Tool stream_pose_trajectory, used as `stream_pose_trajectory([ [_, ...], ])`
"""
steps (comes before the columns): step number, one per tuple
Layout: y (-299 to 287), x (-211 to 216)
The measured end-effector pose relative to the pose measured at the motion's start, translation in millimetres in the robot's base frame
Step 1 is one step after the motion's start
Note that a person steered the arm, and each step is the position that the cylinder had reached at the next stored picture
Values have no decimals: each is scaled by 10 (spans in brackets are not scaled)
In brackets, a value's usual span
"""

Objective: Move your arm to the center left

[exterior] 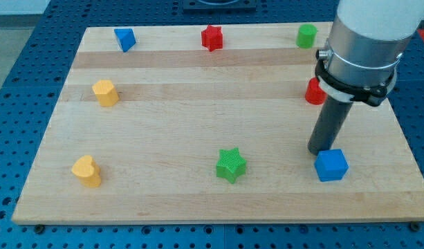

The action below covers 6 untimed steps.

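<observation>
Though the goal is the table's (198, 111) centre left, my tip (317, 150) stands far to the view's right, just beside the blue cube (331, 164). No fingers here, nothing held. Target spot lies well apart leftward, between the two yellow blocks (106, 92) (86, 171); green star (231, 164) sits below that line.

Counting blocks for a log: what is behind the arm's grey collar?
A red block peeks out at the collar's left; its shape and remainder are covered.

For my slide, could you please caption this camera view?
My tip rests beside the blue cube, at the board's right.
</observation>
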<state>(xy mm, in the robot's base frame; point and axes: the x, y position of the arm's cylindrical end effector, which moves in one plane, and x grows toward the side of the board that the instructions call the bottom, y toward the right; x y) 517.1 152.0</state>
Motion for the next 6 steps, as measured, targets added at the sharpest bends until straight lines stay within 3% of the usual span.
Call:
stream_pose_trajectory([
  [3, -410, -33],
  [6, -1914, -233],
])
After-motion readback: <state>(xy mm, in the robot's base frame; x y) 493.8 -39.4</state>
